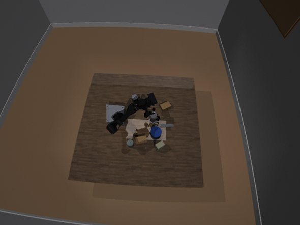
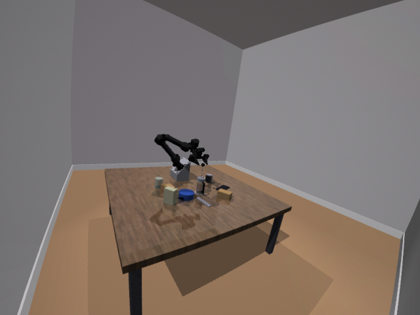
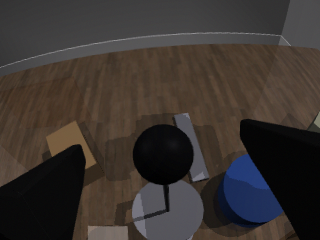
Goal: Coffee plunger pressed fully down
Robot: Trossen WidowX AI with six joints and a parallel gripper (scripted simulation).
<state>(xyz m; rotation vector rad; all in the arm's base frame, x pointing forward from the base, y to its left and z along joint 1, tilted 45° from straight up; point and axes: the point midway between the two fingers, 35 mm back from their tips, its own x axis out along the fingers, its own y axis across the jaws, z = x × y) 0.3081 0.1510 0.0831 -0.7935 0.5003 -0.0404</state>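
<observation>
The coffee press stands upright on the table, its black handle at one side. Its round lid shows in the wrist view. The black ball knob sits high above the lid on a thin rod, so the plunger is up. My gripper is open and points down over the press. In the wrist view the knob appears between the two spread fingers, touching neither. In the exterior view it shows at about fingertip height. The exact height gap is hard to tell.
A blue bowl and a grey bar lie near the press. A tan block, a dark flat object, a grey mug, a green box and a pale cup stand around.
</observation>
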